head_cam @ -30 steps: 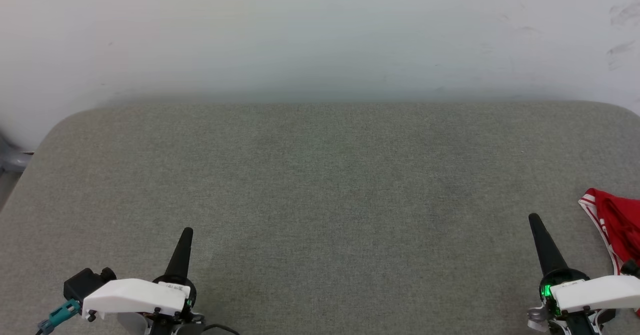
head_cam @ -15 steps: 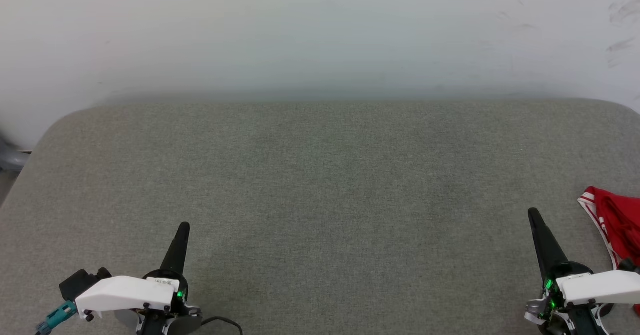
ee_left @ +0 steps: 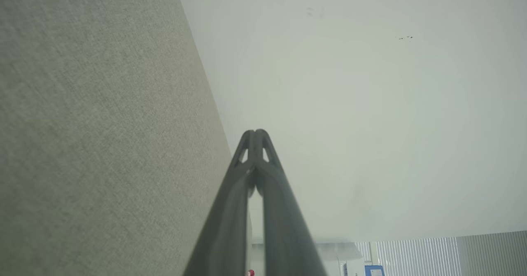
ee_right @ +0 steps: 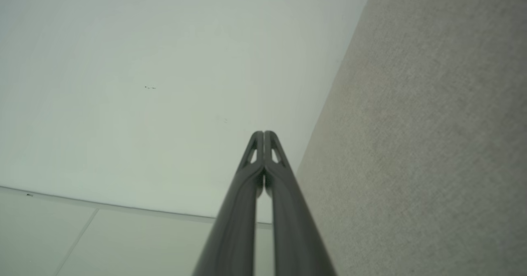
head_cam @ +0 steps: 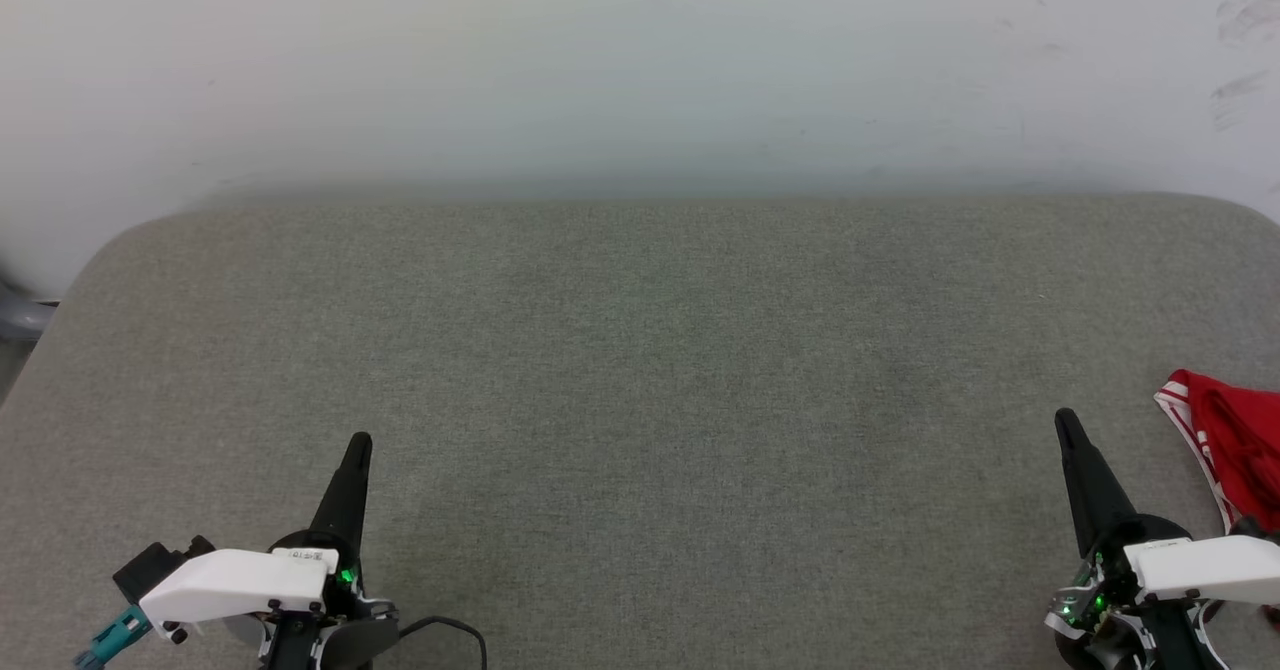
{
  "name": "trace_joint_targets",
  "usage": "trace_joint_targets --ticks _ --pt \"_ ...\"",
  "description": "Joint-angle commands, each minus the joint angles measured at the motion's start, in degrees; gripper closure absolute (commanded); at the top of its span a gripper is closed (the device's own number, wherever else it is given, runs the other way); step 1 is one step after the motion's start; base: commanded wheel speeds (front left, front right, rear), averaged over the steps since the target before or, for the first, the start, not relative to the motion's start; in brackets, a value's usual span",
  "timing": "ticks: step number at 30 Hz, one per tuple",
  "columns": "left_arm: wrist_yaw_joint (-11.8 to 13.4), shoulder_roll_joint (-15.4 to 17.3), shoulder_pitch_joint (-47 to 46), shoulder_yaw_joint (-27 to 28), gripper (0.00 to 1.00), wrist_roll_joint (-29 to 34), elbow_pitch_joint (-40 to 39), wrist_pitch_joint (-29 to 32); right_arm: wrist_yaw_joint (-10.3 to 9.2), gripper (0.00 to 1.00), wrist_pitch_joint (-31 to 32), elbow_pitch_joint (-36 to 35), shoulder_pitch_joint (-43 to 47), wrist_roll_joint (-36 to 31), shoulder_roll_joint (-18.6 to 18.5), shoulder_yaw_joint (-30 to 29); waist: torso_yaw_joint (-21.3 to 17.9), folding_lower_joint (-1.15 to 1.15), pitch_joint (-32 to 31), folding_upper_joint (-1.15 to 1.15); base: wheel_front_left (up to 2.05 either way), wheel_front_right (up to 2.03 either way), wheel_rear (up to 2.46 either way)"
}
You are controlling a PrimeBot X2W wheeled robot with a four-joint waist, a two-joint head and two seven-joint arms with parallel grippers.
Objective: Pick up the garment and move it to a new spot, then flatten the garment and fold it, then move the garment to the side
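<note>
We see the red jersey shirt with white-and-red striped trim [head_cam: 1232, 440] lying on the grey fabric-covered bench [head_cam: 640, 370]. It is to the outer side of the right jaws and slightly beyond their tips, near them but not touching, and well apart from the left jaws. The head view's edge cuts the shirt off, so we cannot tell whether the part out of view is folded or bunched. What shows is creased, with the striped hem [head_cam: 1185, 420] curling along the side nearest the right jaws. That would suit a shirt waiting at the side as well as one set aside there. Both pairs of jaws are clenched tip to tip on nothing, low over the bench. We judge the cloth light, limp and fairly slick, so it would sag and trail from any single pinch. The doubled striped hem, or a shoulder seam, looks to us the firmest place to take hold, better with two holds set apart. Between and ahead of both pairs of jaws the bench offers broad open room. Its rounded far edge meets the pale wall [head_cam: 640, 70], and the shirt lies towards the bench's right side, where a drag outward could spill it.
</note>
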Motion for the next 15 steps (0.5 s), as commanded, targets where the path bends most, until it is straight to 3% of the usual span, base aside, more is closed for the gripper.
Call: trace_joint_targets --ticks 1,15 --pt "-0.4 -0.1 -0.9 0.5 1.0 -0.9 0.0 0.3 -0.01 1.0 0.1 0.2 -1.0 1.1 0.0 0.0 0.0 0.0 0.0 0.0 0.0 0.0 0.0" --pt "-1.5 -1.2 -1.6 2.3 1.0 -5.8 0.7 1.9 -0.02 1.0 0.6 1.8 -2.0 6.9 0.1 0.0 -0.2 0.0 0.3 0.0 0.0 0.0 0.0"
